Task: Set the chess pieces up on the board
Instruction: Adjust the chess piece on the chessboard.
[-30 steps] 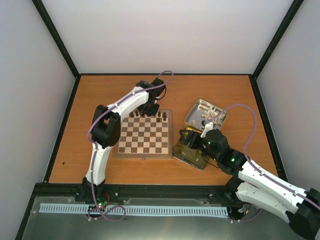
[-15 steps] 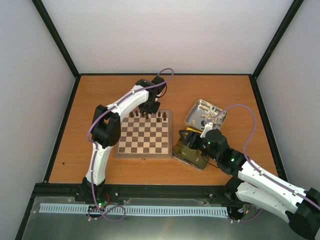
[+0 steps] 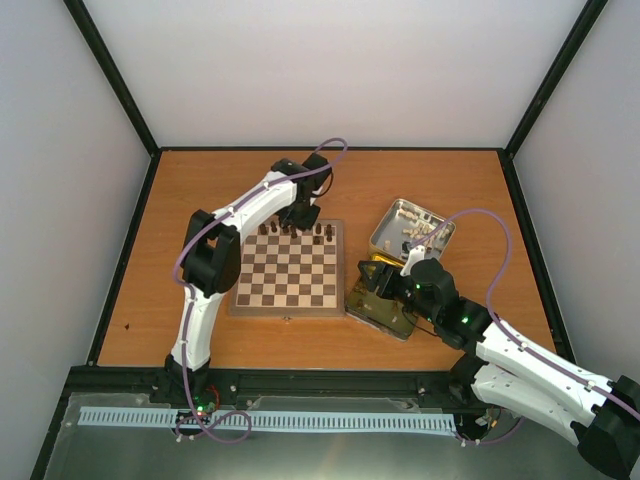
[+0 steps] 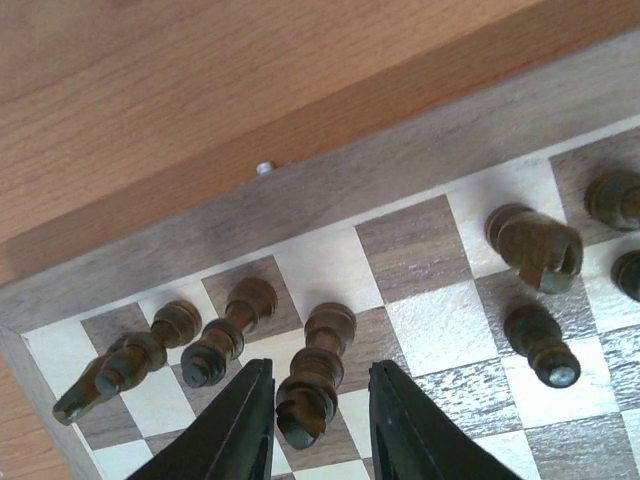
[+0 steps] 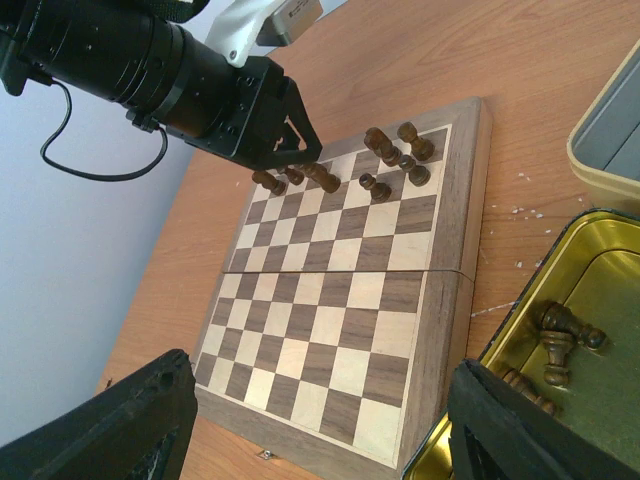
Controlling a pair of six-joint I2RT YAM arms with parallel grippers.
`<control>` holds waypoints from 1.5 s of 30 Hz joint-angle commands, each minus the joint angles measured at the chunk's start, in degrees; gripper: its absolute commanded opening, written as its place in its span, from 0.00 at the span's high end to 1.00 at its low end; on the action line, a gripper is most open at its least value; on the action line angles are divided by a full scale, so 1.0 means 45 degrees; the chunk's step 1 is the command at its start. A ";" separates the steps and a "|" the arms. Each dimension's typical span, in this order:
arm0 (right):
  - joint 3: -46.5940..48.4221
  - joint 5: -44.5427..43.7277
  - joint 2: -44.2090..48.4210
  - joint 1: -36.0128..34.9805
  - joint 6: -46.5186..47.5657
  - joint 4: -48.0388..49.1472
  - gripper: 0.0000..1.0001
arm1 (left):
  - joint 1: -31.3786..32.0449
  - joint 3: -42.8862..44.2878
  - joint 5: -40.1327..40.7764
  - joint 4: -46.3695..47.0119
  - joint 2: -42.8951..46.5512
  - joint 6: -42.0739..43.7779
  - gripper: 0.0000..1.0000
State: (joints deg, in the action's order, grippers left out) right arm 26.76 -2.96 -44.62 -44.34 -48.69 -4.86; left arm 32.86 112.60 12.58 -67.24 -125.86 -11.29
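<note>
The board lies at the table's middle, with several dark brown chess pieces standing on its far rows. My left gripper is over the far edge. In the left wrist view, it is open, its jaws on either side of one standing dark piece with small gaps. Other dark pieces stand around it. My right gripper hangs open and empty over the gold-lined tin right of the board. My left gripper also shows in the right wrist view, above the board.
A gold-lined tin right of the board holds loose dark pieces. A silver tin behind it holds cream-white pieces. The board's metal clasp is on its near edge. Black frame rails bound the table.
My left gripper has shifted slightly toward the board's far edge. The right arm has barely moved.
</note>
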 commanded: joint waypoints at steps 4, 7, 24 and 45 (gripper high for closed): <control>-0.0226 -0.0162 0.0150 0.0048 0.0028 0.0248 0.31 | 0.0041 -0.0886 -0.0173 0.0098 0.0636 0.0069 0.73; -0.0252 -0.0110 0.0112 0.0030 -0.0001 0.0285 0.31 | 0.0041 -0.1123 -0.0149 0.0212 0.0727 0.0048 0.73; -0.0147 -0.0143 0.0013 0.0042 0.0035 0.0329 0.31 | 0.0022 -0.0280 -0.0044 0.0696 0.0308 0.0108 0.84; -0.0138 -0.0242 0.0090 0.0045 0.0097 0.0210 0.31 | -0.0017 -0.0397 -0.0025 0.0750 0.0188 0.0058 0.72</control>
State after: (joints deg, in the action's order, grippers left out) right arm 26.39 -2.79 -44.62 -44.34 -48.66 -4.10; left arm 32.84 109.25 12.03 -64.45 -125.29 -11.09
